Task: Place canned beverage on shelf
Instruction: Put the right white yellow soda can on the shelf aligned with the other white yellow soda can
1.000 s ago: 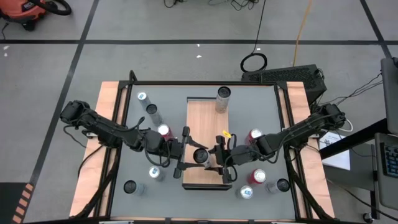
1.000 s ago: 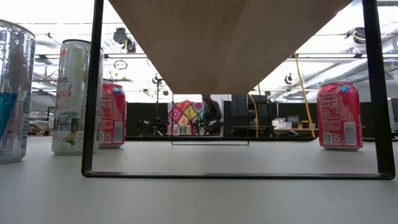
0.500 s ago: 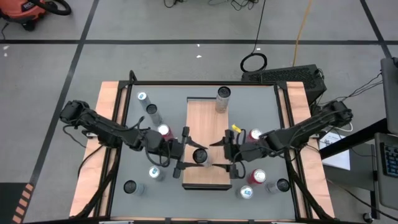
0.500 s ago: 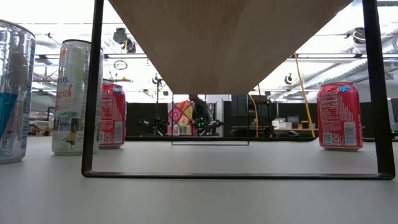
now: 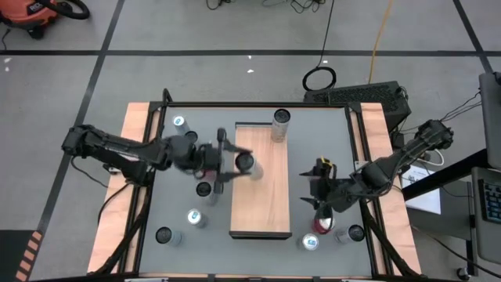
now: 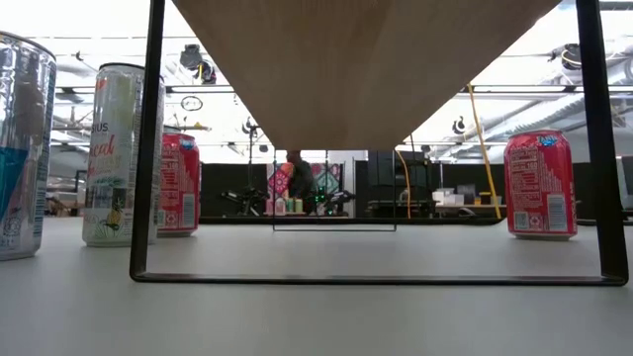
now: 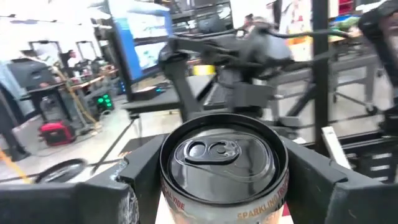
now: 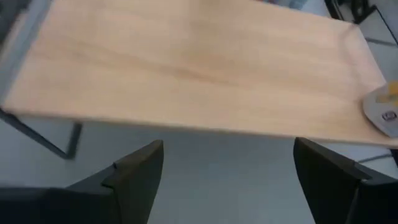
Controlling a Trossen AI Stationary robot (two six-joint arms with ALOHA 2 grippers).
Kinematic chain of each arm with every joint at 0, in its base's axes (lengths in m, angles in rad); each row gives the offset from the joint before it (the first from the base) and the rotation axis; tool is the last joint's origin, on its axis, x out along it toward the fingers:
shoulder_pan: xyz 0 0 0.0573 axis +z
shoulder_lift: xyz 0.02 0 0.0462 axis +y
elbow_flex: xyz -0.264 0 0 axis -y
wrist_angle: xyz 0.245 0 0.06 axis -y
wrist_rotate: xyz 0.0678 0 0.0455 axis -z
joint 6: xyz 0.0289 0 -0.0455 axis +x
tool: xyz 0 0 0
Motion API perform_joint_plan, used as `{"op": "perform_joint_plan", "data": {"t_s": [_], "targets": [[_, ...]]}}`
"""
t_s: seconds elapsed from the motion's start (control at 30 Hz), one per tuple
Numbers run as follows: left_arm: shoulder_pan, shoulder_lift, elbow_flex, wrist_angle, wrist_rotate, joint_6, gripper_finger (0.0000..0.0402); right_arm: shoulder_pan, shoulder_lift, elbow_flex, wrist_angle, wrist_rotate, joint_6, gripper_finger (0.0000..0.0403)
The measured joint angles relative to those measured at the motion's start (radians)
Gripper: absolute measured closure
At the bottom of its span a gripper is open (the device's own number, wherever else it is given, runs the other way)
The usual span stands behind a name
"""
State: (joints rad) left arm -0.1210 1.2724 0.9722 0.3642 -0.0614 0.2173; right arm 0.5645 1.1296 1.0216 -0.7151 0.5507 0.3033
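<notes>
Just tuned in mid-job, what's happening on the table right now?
The left tool is shut on a can and holds it over the left edge of the shelf, toward its far end. Another can already stands at the shelf's far end. The right tool is open and empty, off the shelf's right side above the grey table, close to a red can. More cans stand on the table on both sides.
</notes>
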Motion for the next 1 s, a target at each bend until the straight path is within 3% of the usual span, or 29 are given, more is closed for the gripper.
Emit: {"op": "perform_joint_plan", "data": {"t_s": [0.23, 0.5, 1.0], "targets": [[0.141, 0.023, 0.070, -0.098, 0.096, -0.009, 0.0152, 0.019, -0.070, -0.084, 0.031, 0.104, -0.006, 0.0099], [0.244, 0.044, 0.212, -0.300, 0.120, -0.036, 0.0152, 0.020, -0.138, -0.090, 0.039, 0.106, -0.039, 0.0099], [0.370, 0.172, 0.226, -0.258, 0.247, -0.027, 0.0149, 0.020, -0.165, -0.090, 0.030, 0.104, -0.053, 0.0099]]}}
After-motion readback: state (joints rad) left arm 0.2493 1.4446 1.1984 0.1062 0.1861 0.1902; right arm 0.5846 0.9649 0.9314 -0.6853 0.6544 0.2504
